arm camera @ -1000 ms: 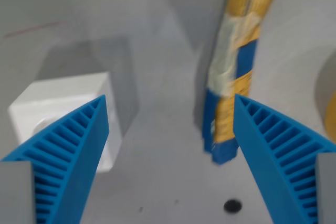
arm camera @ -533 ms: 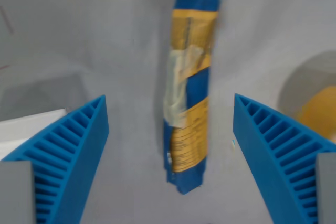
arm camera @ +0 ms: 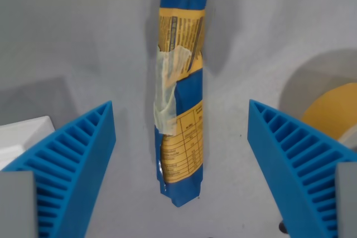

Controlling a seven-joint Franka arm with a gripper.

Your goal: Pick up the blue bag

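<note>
We see the blue bag point(arm camera: 179, 90) lying lengthwise on the table, running from the top of the wrist view down toward its lower middle. It sits between our two fingers and touches neither of them; bare surface shows on both sides of it. Our gripper point(arm camera: 181, 160) hangs above it with the jaws spread wide apart, one ribbed blue finger point(arm camera: 70, 165) at the wrist view's left and the other point(arm camera: 295, 165) at the wrist view's right, both pointing down toward the table and holding nothing.

The bag is a narrow, rolled or folded packet. Both ends are plain blue and slightly crumpled, the far one pinched to a point. A yellow-orange printed label covers much of its length, with small text that we cannot read. A strip of pale, translucent tape crosses its middle on the wrist view's left edge.

The table point(arm camera: 83, 37) is a flat, matte grey, with soft shadows beside the bag and near the corners. A white block point(arm camera: 22, 132) shows partly behind the left-hand finger, near the picture's edge. At the right edge we see part of a round yellow thing point(arm camera: 334, 112) with a paler rim, well apart from the bag; we cannot tell what it is.
</note>
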